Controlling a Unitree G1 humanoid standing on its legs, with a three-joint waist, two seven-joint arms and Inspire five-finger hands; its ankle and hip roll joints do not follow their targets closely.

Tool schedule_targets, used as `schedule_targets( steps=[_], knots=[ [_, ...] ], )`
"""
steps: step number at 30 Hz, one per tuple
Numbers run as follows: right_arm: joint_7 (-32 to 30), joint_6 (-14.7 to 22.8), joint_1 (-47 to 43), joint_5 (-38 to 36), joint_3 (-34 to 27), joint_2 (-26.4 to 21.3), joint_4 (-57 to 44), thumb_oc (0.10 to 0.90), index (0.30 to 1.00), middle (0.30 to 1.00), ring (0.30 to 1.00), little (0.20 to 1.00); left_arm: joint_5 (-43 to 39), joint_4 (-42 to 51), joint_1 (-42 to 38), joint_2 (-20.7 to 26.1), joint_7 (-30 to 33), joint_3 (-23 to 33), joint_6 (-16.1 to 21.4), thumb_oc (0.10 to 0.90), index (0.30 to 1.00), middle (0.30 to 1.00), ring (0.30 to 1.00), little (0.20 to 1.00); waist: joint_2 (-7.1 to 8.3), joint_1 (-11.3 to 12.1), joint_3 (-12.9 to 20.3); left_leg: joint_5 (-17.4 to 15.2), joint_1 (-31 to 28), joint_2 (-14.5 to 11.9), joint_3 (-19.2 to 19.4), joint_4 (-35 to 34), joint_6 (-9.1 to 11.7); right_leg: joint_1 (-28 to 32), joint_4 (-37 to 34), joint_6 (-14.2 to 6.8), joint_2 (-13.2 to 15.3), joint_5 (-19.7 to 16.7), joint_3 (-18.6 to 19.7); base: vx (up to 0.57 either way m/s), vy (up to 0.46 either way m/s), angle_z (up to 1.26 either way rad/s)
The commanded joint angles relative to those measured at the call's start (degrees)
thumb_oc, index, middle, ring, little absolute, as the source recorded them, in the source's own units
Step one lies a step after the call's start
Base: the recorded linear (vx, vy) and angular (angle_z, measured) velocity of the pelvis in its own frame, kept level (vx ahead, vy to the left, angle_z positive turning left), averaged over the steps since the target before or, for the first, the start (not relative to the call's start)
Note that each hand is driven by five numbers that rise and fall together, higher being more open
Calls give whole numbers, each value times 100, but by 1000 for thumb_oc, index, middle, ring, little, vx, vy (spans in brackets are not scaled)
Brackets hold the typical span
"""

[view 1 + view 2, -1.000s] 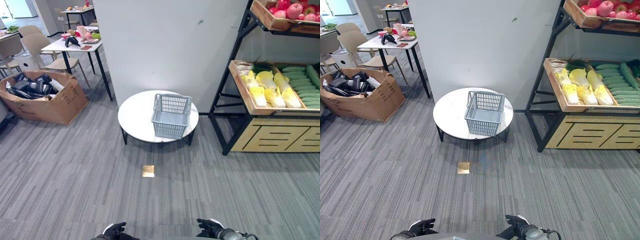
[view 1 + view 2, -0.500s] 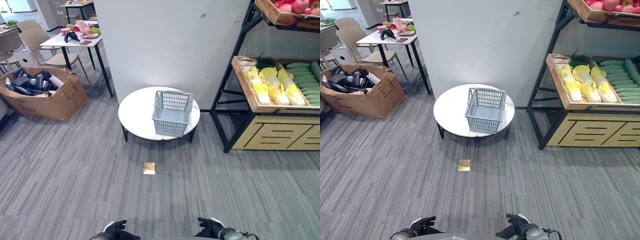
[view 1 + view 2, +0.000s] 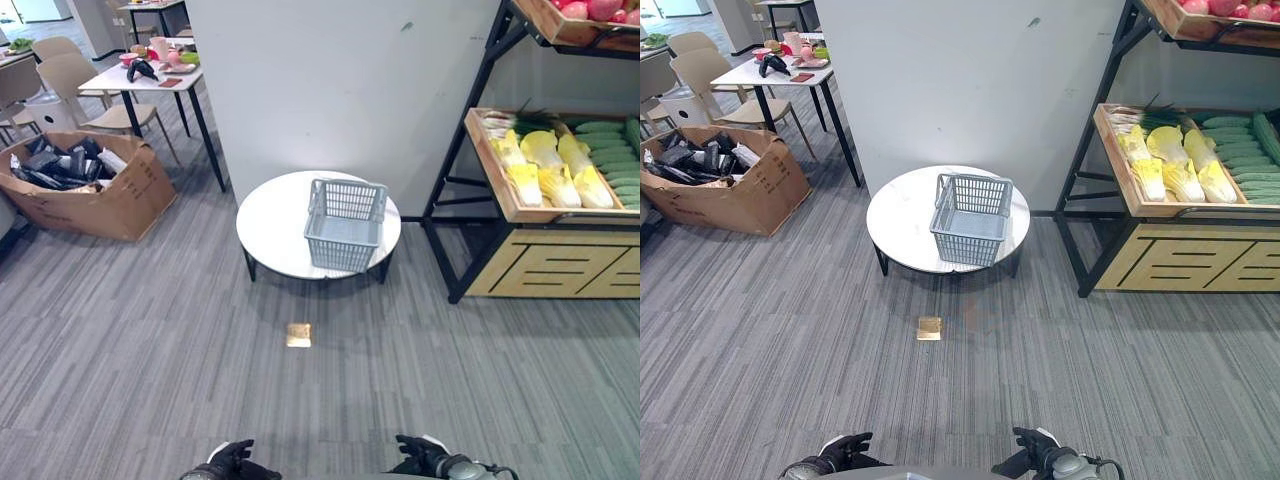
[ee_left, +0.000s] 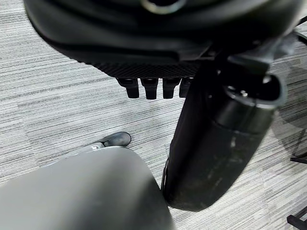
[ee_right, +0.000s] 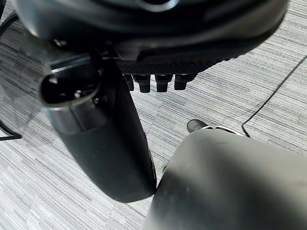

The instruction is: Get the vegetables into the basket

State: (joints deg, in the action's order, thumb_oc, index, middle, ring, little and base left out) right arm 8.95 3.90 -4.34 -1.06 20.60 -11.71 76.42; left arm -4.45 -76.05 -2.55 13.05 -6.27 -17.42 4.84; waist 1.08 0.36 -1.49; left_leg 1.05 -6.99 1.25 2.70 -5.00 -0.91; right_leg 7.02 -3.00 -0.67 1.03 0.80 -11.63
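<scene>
A grey plastic basket [image 3: 344, 226] stands empty on a low round white table [image 3: 270, 225] ahead of me. To the right is a black-framed shelf whose wooden tray [image 3: 490, 175] holds yellow-green cabbages [image 3: 545, 165], dark green cucumbers [image 3: 610, 160] and some green onions [image 3: 1145, 115]. My left hand [image 3: 228, 462] and right hand [image 3: 425, 455] hang low at the bottom edge, far from the table and the shelf. In the wrist views the left hand's fingers [image 4: 152, 87] and the right hand's fingers [image 5: 156, 82] are relaxed over the grey carpet and hold nothing.
A white pillar [image 3: 340, 90] rises behind the round table. An open cardboard box [image 3: 85, 185] of dark items sits at the left, with a white table [image 3: 150, 82] and chairs beyond. Red apples [image 3: 590, 10] fill the upper shelf. A small brass floor plate [image 3: 298, 335] lies in the carpet.
The whole picture has shifted slightly, so the camera has moved. Both hands stay at the bottom edge as before, and nothing on the table or shelf has moved.
</scene>
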Motion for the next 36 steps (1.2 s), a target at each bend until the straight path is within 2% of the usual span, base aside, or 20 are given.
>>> schedule_targets(
  steps=[1, 12, 19, 23, 34, 35, 36],
  knots=[
    [164, -69, 29, 10, 361, 11, 403, 900, 1000, 1000, 1000, 1000, 317, -385, -110, -181, -46, -165, 1, 900, 1000, 1000, 1000, 1000, 171, 23, 72, -192, 31, -106, 272, 0, 273, -134, -200, -823, 681, -626, -37, 0, 0, 0],
    [156, -91, -8, 63, 336, -50, 378, 900, 1000, 1000, 1000, 1000, 320, -383, -136, -136, -45, -140, 2, 900, 1000, 1000, 1000, 1000, 215, 37, 7, -251, 60, 30, 246, 0, 152, -206, -144, -913, 830, -738, 30, 22, 66, -2],
    [126, -77, -39, -109, 178, -86, 277, 900, 1000, 1000, 1000, 1000, 241, -329, -147, -50, -12, -31, 41, 900, 1000, 1000, 1000, 1000, 253, 37, -159, -294, -8, 146, 297, 0, -24, -525, 531, -999, 1008, -779, 230, 13, 103, -16],
    [110, -70, -97, -174, 155, -117, 199, 900, 1000, 1000, 1000, 1000, 288, -277, -192, 13, 10, -79, 60, 900, 1000, 1000, 1000, 1000, 287, 24, -308, -258, 7, 184, 294, 0, -63, -758, 928, -1100, 1084, -1060, 266, 0, 71, -8],
    [125, -45, -71, -183, 179, -81, 206, 900, 1000, 1000, 1000, 1000, 304, -315, -176, 52, 15, -70, 71, 900, 1000, 1000, 1000, 1000, 346, 52, -298, -306, 38, 226, 284, 28, -67, -669, 723, -1119, 1180, -1175, 180, 41, 21, 2],
    [125, -41, -89, -208, 158, -91, 173, 900, 1000, 1000, 1000, 1000, 298, -295, -175, 52, 15, -46, 74, 900, 1000, 1000, 1000, 1000, 362, 78, -301, -365, 11, 263, 294, 75, -105, -681, 824, -1140, 1233, -1204, 147, 45, 83, -9],
    [137, -21, -97, -317, 119, -100, 97, 900, 1000, 1000, 1000, 1000, 304, -273, -196, 48, 23, -54, 65, 900, 1000, 1000, 1000, 1000, 338, 95, -348, -439, -19, 294, 300, 194, -189, -810, 1313, -1152, 1300, -1278, 183, 44, 84, -8]
  ],
)
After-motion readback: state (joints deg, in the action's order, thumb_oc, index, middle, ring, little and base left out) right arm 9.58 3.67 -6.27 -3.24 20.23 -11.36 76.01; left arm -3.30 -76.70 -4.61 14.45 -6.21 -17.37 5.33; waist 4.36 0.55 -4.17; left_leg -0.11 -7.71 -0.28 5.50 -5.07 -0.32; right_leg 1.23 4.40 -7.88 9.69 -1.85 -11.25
